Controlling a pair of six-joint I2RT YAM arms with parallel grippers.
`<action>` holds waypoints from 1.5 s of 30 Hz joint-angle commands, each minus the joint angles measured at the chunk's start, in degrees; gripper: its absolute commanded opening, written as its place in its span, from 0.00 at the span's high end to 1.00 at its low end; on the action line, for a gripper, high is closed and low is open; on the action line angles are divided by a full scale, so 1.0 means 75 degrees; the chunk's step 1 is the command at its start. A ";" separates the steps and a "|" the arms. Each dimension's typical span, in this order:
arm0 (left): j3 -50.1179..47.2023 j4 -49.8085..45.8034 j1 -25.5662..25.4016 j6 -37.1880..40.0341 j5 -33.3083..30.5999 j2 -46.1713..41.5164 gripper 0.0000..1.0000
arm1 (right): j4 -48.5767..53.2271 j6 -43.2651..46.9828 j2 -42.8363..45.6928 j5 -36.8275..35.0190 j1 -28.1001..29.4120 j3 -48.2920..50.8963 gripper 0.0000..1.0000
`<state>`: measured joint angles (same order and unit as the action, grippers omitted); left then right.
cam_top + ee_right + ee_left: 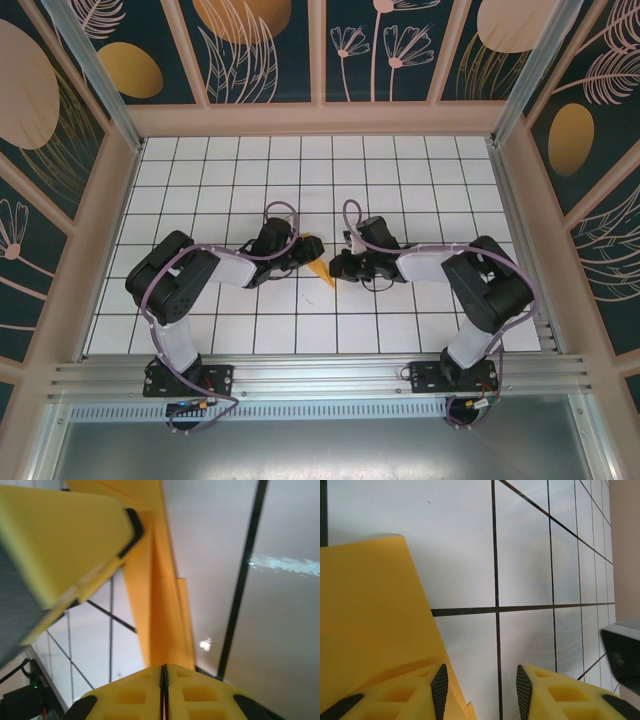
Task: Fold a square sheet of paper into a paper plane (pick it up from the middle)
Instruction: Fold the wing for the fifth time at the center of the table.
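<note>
Both arms are bent at the elbow and fold inward, so the two hands meet low over the middle of the surface. The left hand (pixel 481 692) is partly open. Bare tile shows between its fingers (pixel 440 687) and it grips nothing, though its left finger sits over the edge of the paper (pixel 370 620).

The right hand (pixel 163 680) faces it with its jaws nearly together, a small gap between them. The narrow end of the folded paper runs straight up to its fingertips. I can't tell whether it has the paper nipped or only touches it.

The paper is orange-yellow and creased into a long pointed shape. It lies between the two hands, its tip towards the near edge.

The surface (pixel 400 180) is white tile with dark grid lines. A metal rail (pixel 320 380) at the near side carries the arm bases. Dark teal walls (pixel 270 50) printed with pale leaves and flowers, framed in light wood, close the space in.
</note>
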<state>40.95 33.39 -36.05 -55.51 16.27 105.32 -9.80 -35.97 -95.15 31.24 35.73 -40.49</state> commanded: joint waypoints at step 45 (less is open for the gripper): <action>0.0212 -0.0982 0.0001 0.0406 -0.0124 0.0547 0.57 | 0.0478 0.0990 -0.1007 0.0450 -0.0088 -0.0050 0.98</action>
<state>42.98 31.68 -36.05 -54.02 16.60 106.41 -11.94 -29.02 -103.00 37.58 35.81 -42.46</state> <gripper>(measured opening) 0.433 0.065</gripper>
